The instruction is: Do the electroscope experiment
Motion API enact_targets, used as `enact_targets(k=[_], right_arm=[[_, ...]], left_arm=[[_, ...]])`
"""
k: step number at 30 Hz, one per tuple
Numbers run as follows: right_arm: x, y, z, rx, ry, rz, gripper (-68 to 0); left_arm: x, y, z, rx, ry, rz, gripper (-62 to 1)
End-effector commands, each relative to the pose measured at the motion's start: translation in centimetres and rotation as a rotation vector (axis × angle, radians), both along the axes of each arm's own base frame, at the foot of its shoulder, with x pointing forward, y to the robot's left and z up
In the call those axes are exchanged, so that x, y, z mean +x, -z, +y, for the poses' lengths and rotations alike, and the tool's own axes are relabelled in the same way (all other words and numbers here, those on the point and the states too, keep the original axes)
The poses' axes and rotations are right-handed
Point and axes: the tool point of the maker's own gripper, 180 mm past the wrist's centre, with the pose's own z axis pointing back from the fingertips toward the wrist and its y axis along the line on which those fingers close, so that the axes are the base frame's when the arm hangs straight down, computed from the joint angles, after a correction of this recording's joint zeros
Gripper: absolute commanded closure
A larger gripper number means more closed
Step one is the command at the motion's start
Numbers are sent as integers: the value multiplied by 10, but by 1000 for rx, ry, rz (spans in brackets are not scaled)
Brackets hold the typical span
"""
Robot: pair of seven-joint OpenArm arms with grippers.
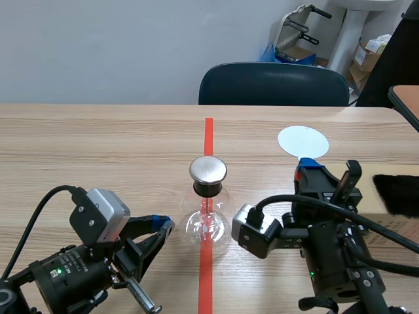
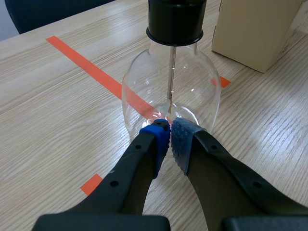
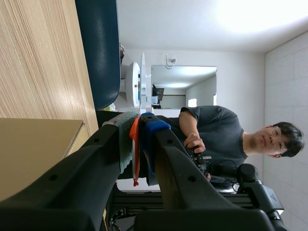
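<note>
The electroscope, a clear glass flask point(image 1: 208, 219) with a black stopper and round metal cap point(image 1: 208, 169), stands on the red tape line. From the stopper a thin rod point(image 2: 170, 82) hangs down inside the flask point(image 2: 192, 86). My left gripper point(image 1: 165, 226) is low beside the flask's left side, shut on nothing, its tips point(image 2: 169, 137) right at the glass base. My right gripper point(image 1: 313, 173) is raised to the right of the flask, shut on the orange handle point(image 3: 135, 149) of a white round disc point(image 1: 302, 141). That disc point(image 3: 143, 82) shows edge-on in the right wrist view.
A cardboard box point(image 1: 393, 226) with a black furry cloth point(image 1: 396, 193) on it sits at the right edge. The box point(image 2: 255, 29) lies off to the right of the flask. A dark blue chair point(image 1: 273, 84) stands behind the table. A person point(image 3: 216, 137) shows in the right wrist view.
</note>
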Motion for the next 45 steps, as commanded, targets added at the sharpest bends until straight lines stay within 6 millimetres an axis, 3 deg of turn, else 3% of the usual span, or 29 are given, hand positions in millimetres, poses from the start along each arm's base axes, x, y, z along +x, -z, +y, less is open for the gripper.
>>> enact_targets(k=[1,14,22,35,45], right_arm=[[5,-10,-4,1,7,-38,-8],[4,-11,3,-1,-28,-39,-8],[-4,-19,34,1,-205,-89,-8],[-27,-17,81,-28,-496,-88,-8],[-39,-15,97,-39,-608,-86,-8]], left_arm=[[5,-12,-3,-27,-3,-34,-59],[5,-12,-3,-27,-3,-34,-59],[4,-12,-4,-20,2,-36,-59],[4,-12,-4,-21,2,-36,-59],[4,-12,-4,-21,2,-36,-59]])
